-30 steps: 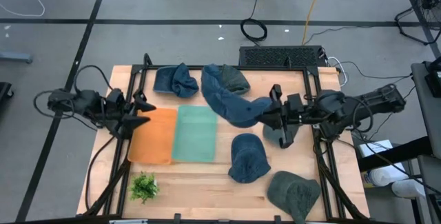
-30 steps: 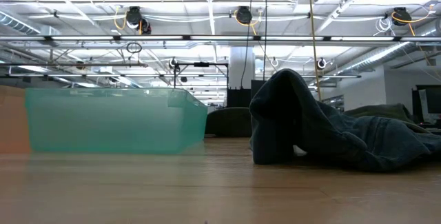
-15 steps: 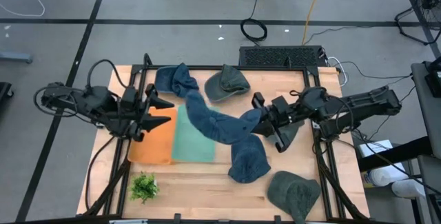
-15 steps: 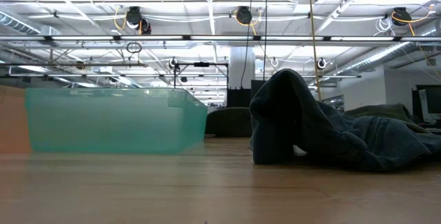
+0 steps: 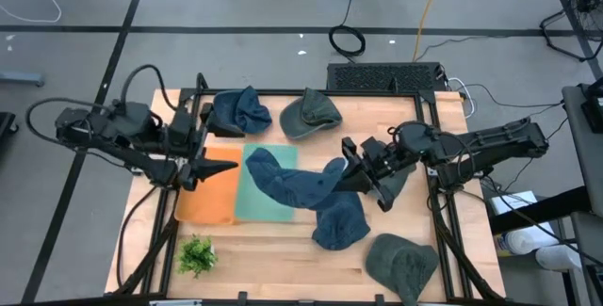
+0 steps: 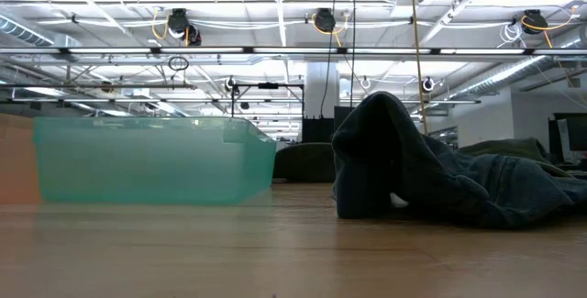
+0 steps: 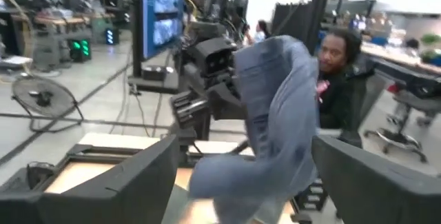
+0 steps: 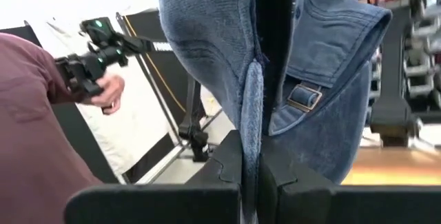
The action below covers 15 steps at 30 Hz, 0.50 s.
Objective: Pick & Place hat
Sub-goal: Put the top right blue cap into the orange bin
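Note:
A blue hat (image 5: 297, 182) hangs stretched out above the teal bin (image 5: 268, 204), with my right gripper (image 5: 350, 174) shut on its right end. Its free end (image 5: 256, 163) reaches toward my left gripper (image 5: 215, 146), which stands open and level beside the orange bin (image 5: 209, 198) and touches nothing. In the left wrist view the hat (image 7: 272, 127) hangs beyond the two wide-apart fingers. The low view shows neither gripper. My right gripper pinches the blue hat's rim (image 8: 252, 124) between its two shut fingers, beside the strap buckle (image 8: 300, 97). The fingers come level from the table's right. The hat is lifted clear of the table and trails toward the left over the teal bin.
Other hats lie about: a blue one (image 5: 240, 110) and a green cap (image 5: 311, 113) at the far edge, a blue one (image 5: 339, 219) and a green one (image 5: 400, 264) near the front right. A small plant (image 5: 196, 254) stands front left. People show beyond the table.
My right gripper has moved a little toward the table's left and near edge and rolled, staying shut. The hat's free end has swung from the far side to above the teal bin. My left gripper has risen, moved right and opened wider.

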### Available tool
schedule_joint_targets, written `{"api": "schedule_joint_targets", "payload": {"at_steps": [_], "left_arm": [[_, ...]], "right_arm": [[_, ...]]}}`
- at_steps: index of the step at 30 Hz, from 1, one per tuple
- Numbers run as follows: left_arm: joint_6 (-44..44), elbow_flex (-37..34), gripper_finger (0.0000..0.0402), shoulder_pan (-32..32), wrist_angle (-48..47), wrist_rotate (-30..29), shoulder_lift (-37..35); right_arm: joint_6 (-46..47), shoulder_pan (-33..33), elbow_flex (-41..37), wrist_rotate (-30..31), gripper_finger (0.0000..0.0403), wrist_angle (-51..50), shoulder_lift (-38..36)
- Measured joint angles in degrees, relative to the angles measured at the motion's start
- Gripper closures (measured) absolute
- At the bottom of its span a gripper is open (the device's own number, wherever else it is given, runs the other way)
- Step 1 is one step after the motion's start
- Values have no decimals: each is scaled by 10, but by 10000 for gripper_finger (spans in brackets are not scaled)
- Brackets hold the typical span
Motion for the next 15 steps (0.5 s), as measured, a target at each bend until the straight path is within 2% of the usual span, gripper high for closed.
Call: {"api": "schedule_joint_targets", "payload": {"at_steps": [8,15], "left_arm": [[-5,96,63,0,-74,57,81],[-6,130,82,0,-83,91,134]], "right_arm": [[10,-6,0,-11,403,-27,1],[15,-15,0,-22,403,-39,3]]}}
